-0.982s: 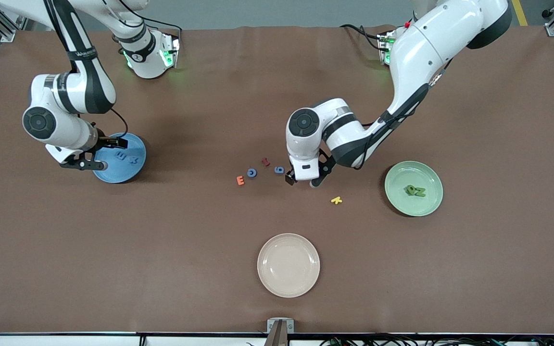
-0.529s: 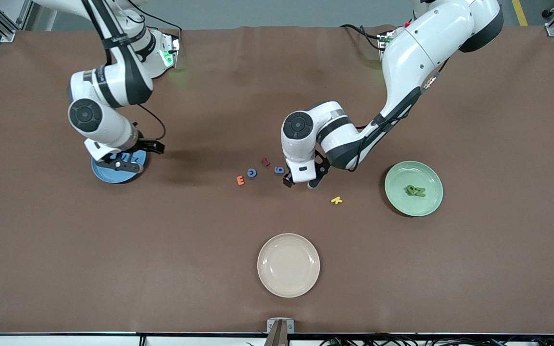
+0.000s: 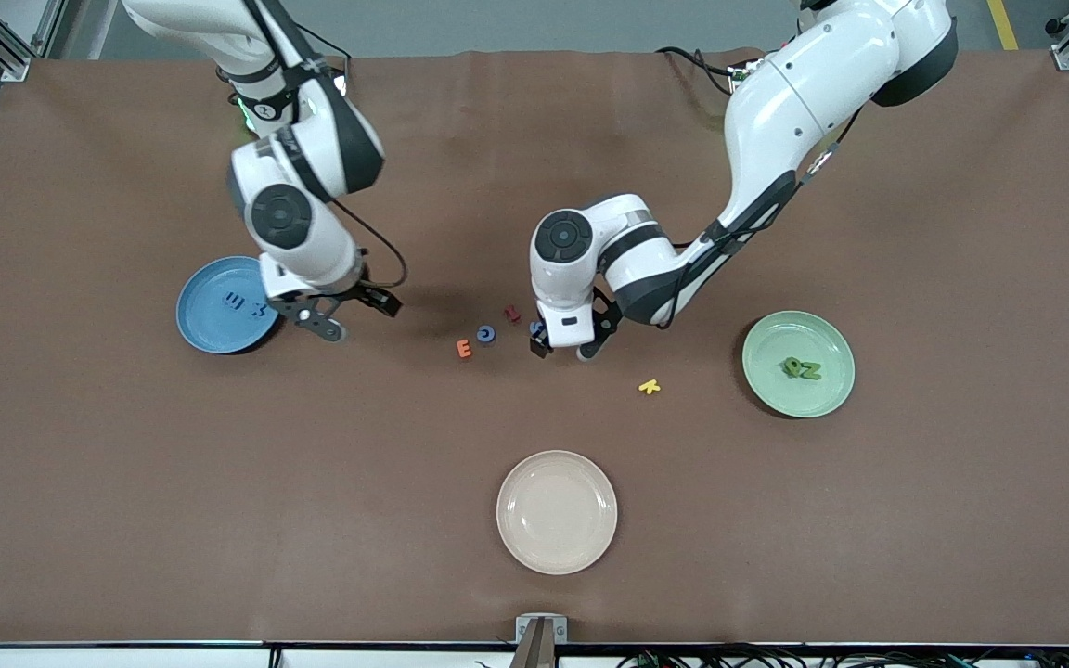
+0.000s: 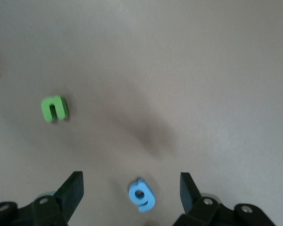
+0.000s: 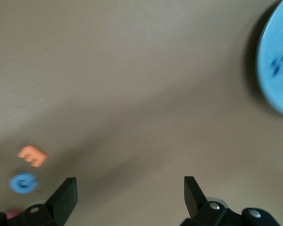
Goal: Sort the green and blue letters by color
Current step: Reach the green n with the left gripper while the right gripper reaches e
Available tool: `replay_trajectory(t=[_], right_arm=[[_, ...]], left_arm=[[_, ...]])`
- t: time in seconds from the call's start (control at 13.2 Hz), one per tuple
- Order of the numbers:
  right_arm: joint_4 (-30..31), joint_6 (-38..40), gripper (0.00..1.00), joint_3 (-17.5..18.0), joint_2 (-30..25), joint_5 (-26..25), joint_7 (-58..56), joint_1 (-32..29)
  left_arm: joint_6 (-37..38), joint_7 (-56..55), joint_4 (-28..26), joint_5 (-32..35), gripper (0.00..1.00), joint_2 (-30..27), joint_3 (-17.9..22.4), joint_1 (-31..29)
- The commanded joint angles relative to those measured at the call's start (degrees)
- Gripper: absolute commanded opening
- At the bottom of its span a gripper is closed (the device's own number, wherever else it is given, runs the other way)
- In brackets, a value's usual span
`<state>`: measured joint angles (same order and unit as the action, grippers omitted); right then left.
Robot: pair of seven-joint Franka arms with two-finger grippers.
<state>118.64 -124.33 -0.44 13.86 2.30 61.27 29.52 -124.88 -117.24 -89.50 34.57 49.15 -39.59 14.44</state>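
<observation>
Blue g (image 4: pixel 142 196) | flat on table (image 3: pixel 776 520) | between open left jaws

2 letters (image 3: pixel 802 368) in a plate (image 3: pixel 830 394).

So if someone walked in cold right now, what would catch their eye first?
Probably the three plates: the blue plate toward the right arm's end with blue letters on it, the green plate toward the left arm's end with green letters, and the bare cream plate nearest the front camera. Next, the left tool, open over the loose letter cluster mid-table, and the right tool, open, over bare table beside the blue plate.
</observation>
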Motion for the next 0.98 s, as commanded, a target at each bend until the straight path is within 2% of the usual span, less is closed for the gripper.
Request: replay_trajectory(t=[0.0,0.3,0.45,0.6,0.91], right_arm=[[-8.8,0.5,0.97,-0.5,8.1,0.9,11.3,3.2],[-18.8,0.5,0.95,-0.6,17.1,0.8,24.1,7.4],[-21.7,-1.2,0.94,-0.6,20.4,0.5,29.8,8.6],[-21.6,-6.3,0.92,-0.6,21.8,0.7,33.4,9.0],[-21.6,-7.4,0.90,-0.6,22.9,0.5,33.8,9.0]], left_arm=[[-0.3,-0.3,1.8,-0.7,0.90,1.4,0.6,1.1],[-0.2,0.6,1.7,0.1,0.88,1.2,0.6,0.9],[0.2,0.9,1.0,0.4,0.88,0.7,0.6,-0.2],[0.6,3.0,0.1,0.4,0.87,-0.4,0.5,-2.0],[0.6,7.7,-6.2,0.5,0.88,-3.8,0.1,-7.2]])
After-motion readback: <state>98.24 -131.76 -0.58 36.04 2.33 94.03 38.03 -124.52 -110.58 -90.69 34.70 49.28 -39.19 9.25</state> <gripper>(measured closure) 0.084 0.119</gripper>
